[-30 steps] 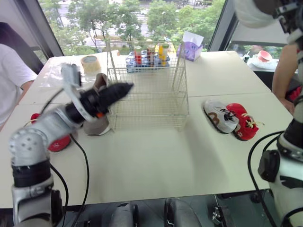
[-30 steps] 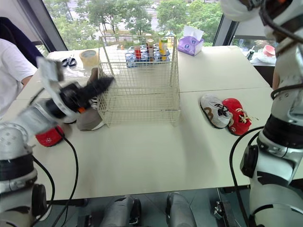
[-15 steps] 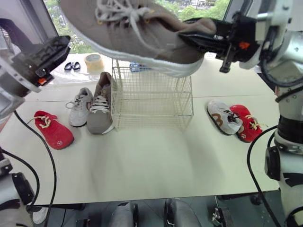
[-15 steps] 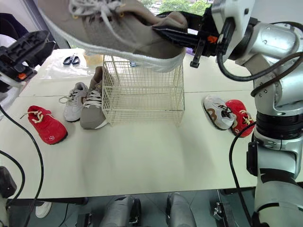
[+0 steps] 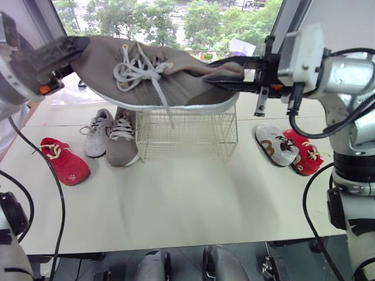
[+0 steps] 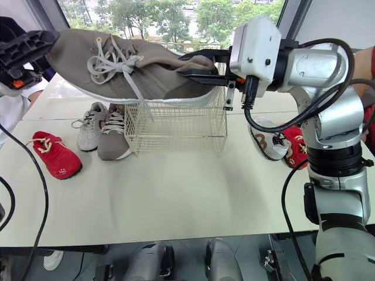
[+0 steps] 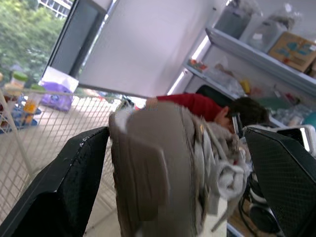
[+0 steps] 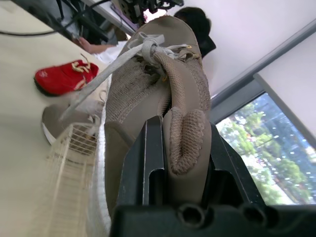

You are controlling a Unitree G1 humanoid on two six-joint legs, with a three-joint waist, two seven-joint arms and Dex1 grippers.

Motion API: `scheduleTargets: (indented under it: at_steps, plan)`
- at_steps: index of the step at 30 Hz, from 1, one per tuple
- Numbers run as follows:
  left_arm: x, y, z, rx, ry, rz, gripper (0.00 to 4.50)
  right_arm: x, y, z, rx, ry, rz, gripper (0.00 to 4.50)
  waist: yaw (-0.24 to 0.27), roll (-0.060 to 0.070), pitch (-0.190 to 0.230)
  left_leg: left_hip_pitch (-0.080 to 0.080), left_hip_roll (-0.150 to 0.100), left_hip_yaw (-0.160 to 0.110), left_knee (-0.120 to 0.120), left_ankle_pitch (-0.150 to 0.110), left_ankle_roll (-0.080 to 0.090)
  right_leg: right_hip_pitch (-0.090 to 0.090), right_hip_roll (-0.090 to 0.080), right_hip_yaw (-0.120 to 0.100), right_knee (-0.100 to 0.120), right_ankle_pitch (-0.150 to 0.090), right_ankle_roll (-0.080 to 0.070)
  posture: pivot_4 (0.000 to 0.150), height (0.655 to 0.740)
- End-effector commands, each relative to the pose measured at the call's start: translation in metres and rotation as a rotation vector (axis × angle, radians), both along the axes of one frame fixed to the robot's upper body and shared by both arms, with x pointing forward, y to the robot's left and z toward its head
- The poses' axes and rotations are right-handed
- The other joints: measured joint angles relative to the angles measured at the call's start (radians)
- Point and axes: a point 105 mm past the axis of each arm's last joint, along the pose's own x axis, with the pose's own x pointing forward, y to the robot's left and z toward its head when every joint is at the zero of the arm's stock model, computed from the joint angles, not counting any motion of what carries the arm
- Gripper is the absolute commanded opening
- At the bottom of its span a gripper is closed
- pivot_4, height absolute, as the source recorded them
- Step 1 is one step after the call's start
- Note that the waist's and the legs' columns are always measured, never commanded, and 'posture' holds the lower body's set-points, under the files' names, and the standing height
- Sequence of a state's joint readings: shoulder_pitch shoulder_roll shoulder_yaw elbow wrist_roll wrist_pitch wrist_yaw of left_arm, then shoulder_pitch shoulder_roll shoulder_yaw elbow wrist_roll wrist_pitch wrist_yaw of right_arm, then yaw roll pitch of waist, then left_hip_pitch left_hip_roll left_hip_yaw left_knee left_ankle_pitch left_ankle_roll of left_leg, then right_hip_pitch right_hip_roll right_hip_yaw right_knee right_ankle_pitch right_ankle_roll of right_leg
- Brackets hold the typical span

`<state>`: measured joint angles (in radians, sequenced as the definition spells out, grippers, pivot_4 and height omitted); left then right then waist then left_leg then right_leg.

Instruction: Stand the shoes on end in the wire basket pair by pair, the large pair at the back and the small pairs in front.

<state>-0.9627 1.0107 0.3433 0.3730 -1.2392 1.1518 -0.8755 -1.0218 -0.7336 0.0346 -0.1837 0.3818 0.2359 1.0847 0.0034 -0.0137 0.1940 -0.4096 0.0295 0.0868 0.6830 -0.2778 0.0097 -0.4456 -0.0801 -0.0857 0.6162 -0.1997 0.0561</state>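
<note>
A large grey-brown shoe [image 5: 158, 82] hangs lying level just above the empty wire basket [image 5: 187, 137]. My right gripper [image 5: 225, 76] is shut on its heel collar, the padded heel pinched between the fingers [image 8: 148, 163]. My left gripper [image 7: 177, 173] is open, its fingers straddling the shoe's toe. The matching large shoe [image 5: 122, 140] lies on the table left of the basket, with a small grey-white shoe [image 5: 96, 132] and a small red shoe [image 5: 64, 164] beside it. Another small grey-white shoe [image 5: 274, 145] and red shoe [image 5: 304, 153] lie right of the basket.
A purple tissue box [image 5: 241, 47] stands behind the basket to the right. A person in a white shirt [image 6: 12, 105] is at the table's left edge, and a person in red [image 7: 197, 106] is on the right. Bare tabletop [image 5: 187, 199] stretches in front of the basket.
The large shoe has come down from high overhead to just above the basket, held by my right gripper. My left gripper has moved in around its toe.
</note>
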Motion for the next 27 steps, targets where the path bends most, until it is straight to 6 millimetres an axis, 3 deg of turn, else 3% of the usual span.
scheduleTargets:
  at_steps: [1, 2, 6, 8, 9, 13, 16, 21, 22, 25, 27]
  plan:
    - [-0.005, 0.000, 0.003, 0.068, -0.022, -0.032, 3.91, -0.011, -0.003, 0.018, 0.039, -0.115, -0.006, 0.24, -0.001, 0.000, 0.000, 0.000, 0.000, 0.000, 0.000, 0.000, 0.000, 0.000, 0.000, 0.000, 0.000, 0.000, 0.000, 0.150, 0.7400]
    - [-0.006, -0.001, 0.001, 0.078, -0.017, -0.047, 3.61, -0.010, -0.003, 0.018, 0.039, -0.121, -0.009, 0.24, -0.001, 0.000, 0.000, 0.000, 0.000, 0.000, 0.000, 0.000, 0.000, 0.000, 0.000, 0.000, 0.000, 0.000, 0.000, 0.150, 0.7400]
    - [-0.006, -0.003, -0.001, 0.096, -0.017, -0.085, 1.50, -0.011, -0.002, 0.018, 0.036, -0.139, -0.009, 0.24, -0.001, 0.000, 0.000, 0.000, 0.000, 0.000, 0.000, 0.000, 0.001, 0.000, 0.000, 0.000, 0.000, 0.000, 0.000, 0.150, 0.7400]
    - [-0.004, -0.003, 0.001, 0.084, -0.024, -0.086, 0.65, -0.013, -0.001, 0.017, 0.032, -0.140, -0.004, 0.24, -0.001, 0.000, 0.000, 0.000, 0.000, 0.000, 0.000, -0.001, 0.002, 0.000, 0.000, 0.000, 0.000, 0.000, 0.000, 0.150, 0.7400]
    - [-0.003, -0.003, 0.002, 0.078, -0.026, -0.088, 0.45, -0.013, 0.000, 0.016, 0.030, -0.139, -0.001, 0.24, 0.000, 0.000, 0.000, 0.000, 0.000, 0.000, 0.000, -0.001, 0.002, 0.000, 0.000, 0.000, 0.000, 0.000, 0.000, 0.150, 0.7400]
    - [0.002, -0.003, 0.005, 0.046, -0.029, -0.072, 0.44, -0.014, 0.000, 0.014, 0.031, -0.112, 0.002, 0.24, 0.002, 0.000, 0.000, 0.000, 0.000, 0.000, 0.000, -0.002, 0.003, 0.000, 0.000, 0.000, 0.000, 0.000, 0.000, 0.150, 0.7400]
    - [0.000, -0.002, 0.010, -0.025, -0.042, -0.074, 0.44, -0.010, -0.011, 0.026, 0.227, 0.141, 0.015, 1.65, 0.003, 0.000, 0.000, 0.000, 0.000, 0.000, 0.000, -0.001, 0.002, 0.000, 0.000, 0.001, 0.001, 0.000, 0.000, 0.150, 0.7400]
    - [0.000, 0.016, 0.005, -0.217, -0.054, 0.053, 0.44, -0.004, -0.057, 0.041, 0.662, 0.431, 0.010, 4.15, 0.003, -0.001, 0.000, 0.000, 0.000, -0.001, 0.000, 0.000, 0.000, 0.000, -0.002, 0.001, 0.002, 0.000, 0.000, 0.150, 0.7400]
    - [-0.002, 0.016, 0.004, -0.255, -0.059, 0.068, 0.44, -0.001, -0.064, 0.042, 0.756, 0.476, 0.004, 4.44, 0.002, -0.001, 0.000, 0.000, 0.000, -0.001, 0.001, 0.000, 0.000, 0.000, -0.002, 0.000, 0.002, 0.000, 0.000, 0.150, 0.7400]
    - [-0.012, 0.008, -0.002, -0.349, -0.080, 0.092, 0.44, 0.006, -0.082, 0.033, 1.023, 0.647, 0.046, 4.44, 0.001, -0.002, 0.000, 0.001, 0.001, -0.002, 0.000, 0.000, 0.000, 0.001, -0.005, 0.001, 0.003, 0.001, 0.000, 0.150, 0.7400]
    - [-0.014, -0.001, -0.005, -0.406, -0.092, 0.124, 0.44, 0.008, -0.083, 0.020, 1.154, 0.746, 0.085, 4.44, 0.002, -0.002, -0.001, 0.001, 0.001, -0.002, 0.000, 0.001, -0.001, 0.001, -0.006, 0.001, 0.004, 0.001, 0.000, 0.150, 0.7400]
